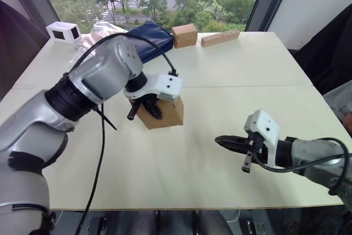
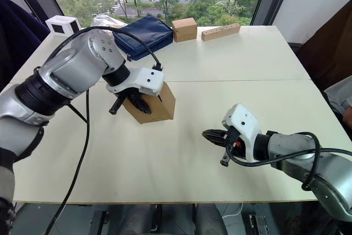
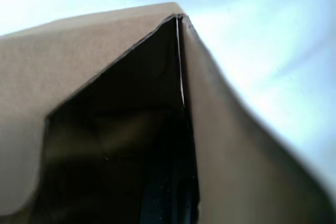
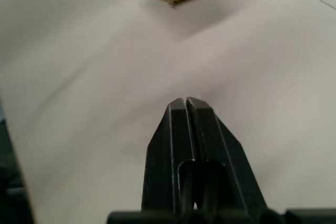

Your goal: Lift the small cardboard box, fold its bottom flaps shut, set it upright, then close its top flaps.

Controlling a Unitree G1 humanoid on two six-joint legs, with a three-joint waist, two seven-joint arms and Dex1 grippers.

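Right gripper point(image 2: 208, 135): nearest the cam; two black fingers pressed together, nothing between them, tips low over the pale table point(image 2: 242, 59), pointing twd the carton but well apart from it.
Left gripper point(image 1: 147, 106): black fingers on the carton's near face; one finger seems to go inside the box. Grip on a wall looks likely, but can't tell how far the fingers are spread.
Small cardboard box point(image 1: 168, 113): plain brown corrugated carton, tilted, held up w/ its lower corner clear of the table. Hangs near table centre, under the left gripper's white wrist housing.
Box interior point(image 3: 126, 145): left wrist cam looks into a dark cavity w/ brown walls meeting at a corner seam.
Second brown box point(image 2: 184, 29): closed, upright, far side of the table from the carton, just beside the navy pouch.
Navy fabric pouch point(image 2: 144, 34): flat, beyond the carton.
Long cardboard strip point(image 2: 220, 31): beyond the carton, near the second box.
White cube-shaped item point(image 2: 62, 25): far corner, well apart from the carton.
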